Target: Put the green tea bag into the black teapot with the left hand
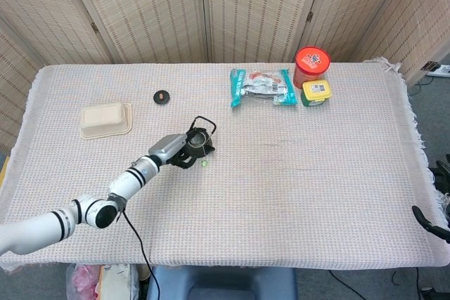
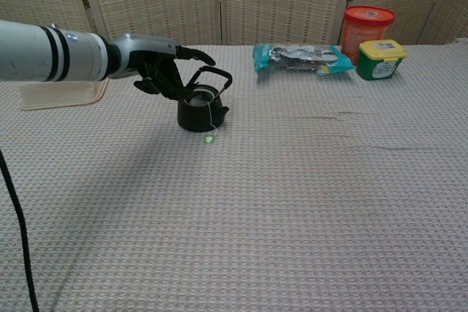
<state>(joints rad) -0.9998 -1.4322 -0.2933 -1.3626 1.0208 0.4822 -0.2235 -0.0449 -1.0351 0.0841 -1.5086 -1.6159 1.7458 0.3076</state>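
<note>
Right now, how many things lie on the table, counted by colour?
Black: 2, teapot and lid
Green: 2, tea bag tag and small tub
Red: 1, can
Beige: 1, tray
Teal: 1, snack bag
Total: 7

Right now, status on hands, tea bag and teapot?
Left hand open above black teapot. Right hand partly visible at the right edge. Green tag on cloth, string running into teapot. Nothing obstructing.
</note>
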